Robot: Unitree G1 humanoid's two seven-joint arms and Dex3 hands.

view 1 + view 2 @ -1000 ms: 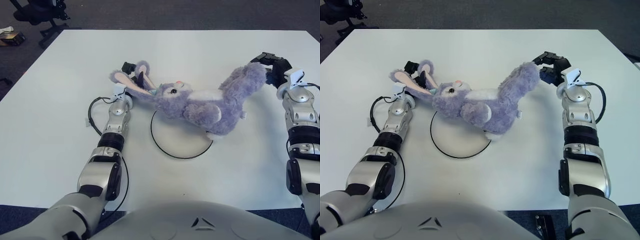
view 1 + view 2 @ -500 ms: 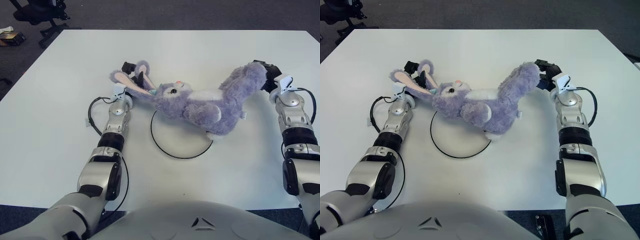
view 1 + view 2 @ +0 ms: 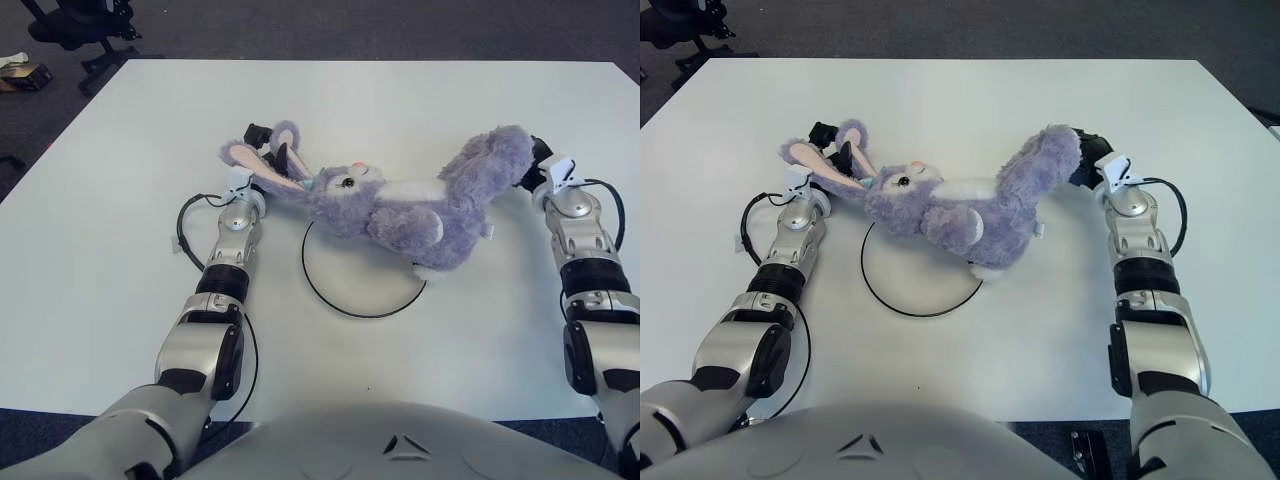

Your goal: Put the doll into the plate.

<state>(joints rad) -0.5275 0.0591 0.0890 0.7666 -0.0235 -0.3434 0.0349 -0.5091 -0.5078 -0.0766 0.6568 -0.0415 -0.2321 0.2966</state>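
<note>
The doll (image 3: 400, 205) is a purple plush rabbit lying on its side across the white table. Its belly and lower leg overlap the far rim of the plate (image 3: 340, 305), a flat white disc with a thin black edge. My left hand (image 3: 265, 145) is at the doll's long pink-lined ears, with black fingers (image 3: 283, 155) closed around them. My right hand (image 3: 535, 160) is pressed against the raised foot at the doll's right end and is mostly hidden behind the fur.
A black cable (image 3: 185, 225) loops beside my left wrist. Off the table's far left corner are an office chair (image 3: 80, 25) and a small box (image 3: 25, 75) on the dark carpet.
My right hand has moved left, from a little apart from the doll's foot to right against it. The doll, the plate and my left hand have stayed put.
</note>
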